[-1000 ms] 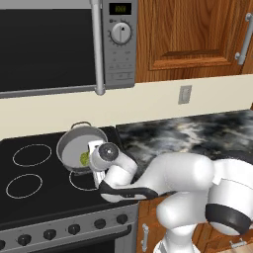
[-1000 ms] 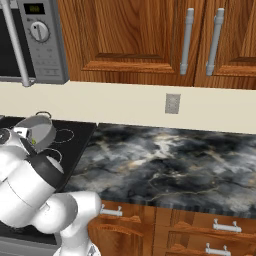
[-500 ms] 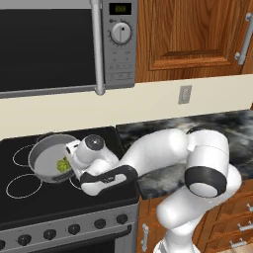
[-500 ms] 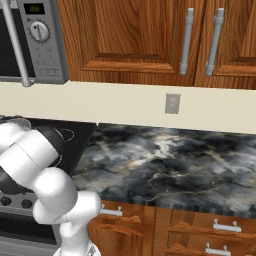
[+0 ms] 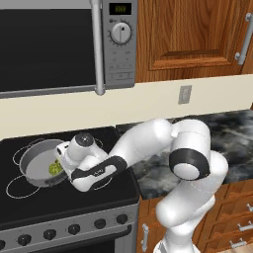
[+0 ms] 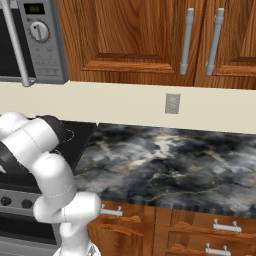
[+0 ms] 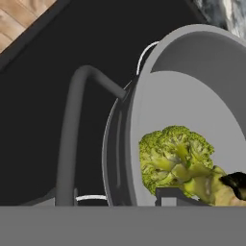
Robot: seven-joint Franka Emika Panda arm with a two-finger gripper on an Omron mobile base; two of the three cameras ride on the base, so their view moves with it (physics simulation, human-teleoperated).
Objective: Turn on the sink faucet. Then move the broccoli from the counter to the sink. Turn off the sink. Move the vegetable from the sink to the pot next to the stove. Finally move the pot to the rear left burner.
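Observation:
The grey pot [image 5: 34, 165] is over the left half of the black stove [image 5: 34, 212], with the green broccoli [image 5: 54, 169] lying inside it. My gripper [image 5: 63, 167] is at the pot's right rim, open, with a finger on either side of the pot's wall. In the hand view the broccoli [image 7: 175, 158] lies on the pot's floor [image 7: 192, 105] just ahead of my gripper [image 7: 202, 190], and the pot's loop handle [image 7: 72, 139] sticks out to the left. White burner rings [image 5: 20, 150] peek out beside the pot. I cannot tell whether the pot rests on the stove. The sink and faucet are out of view.
A microwave [image 5: 54, 44] hangs above the stove. The dark marble counter [image 6: 170, 160] stretches to the right, under wooden cabinets [image 6: 150, 35] and a wall outlet [image 6: 172, 103]. Stove knobs [image 5: 74, 228] line the front panel.
The arm has swung left across the cooktop, moving the pot and broccoli from near the counter's edge to the stove's left side.

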